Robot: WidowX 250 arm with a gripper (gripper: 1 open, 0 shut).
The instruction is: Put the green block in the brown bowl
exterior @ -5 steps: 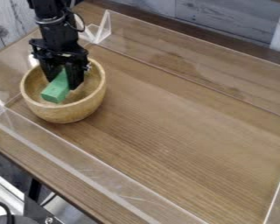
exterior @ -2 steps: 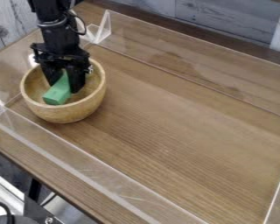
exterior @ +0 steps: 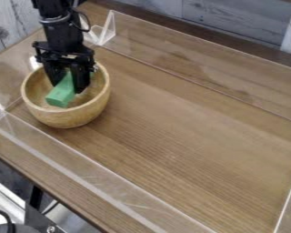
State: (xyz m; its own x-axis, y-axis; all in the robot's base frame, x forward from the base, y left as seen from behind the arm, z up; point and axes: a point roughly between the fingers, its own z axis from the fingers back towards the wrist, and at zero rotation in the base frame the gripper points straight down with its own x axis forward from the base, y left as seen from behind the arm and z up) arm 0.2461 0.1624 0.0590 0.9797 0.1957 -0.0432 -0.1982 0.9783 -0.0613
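Nothing much has shifted since the earlier frames: the gripper [exterior: 65, 80] hangs at the same spot over the brown bowl [exterior: 65, 98], and the green block [exterior: 63, 90] sits between its fingers as before, with at most a slight change in the block's tilt. Its black fingers [exterior: 48, 73] point straight down into the bowl and are clenched on the upper end of the green block, which stands tilted, its lower end down inside the bowl; whether that end touches the bowl's floor cannot be made out. The brown bowl rests on the wooden tabletop [exterior: 185, 118] near the far left corner, close to the left edge. A low clear plastic wall [exterior: 135, 198] runs around the tabletop's edges, and a small clear bracket [exterior: 105, 35] stands at the far edge just behind the arm.
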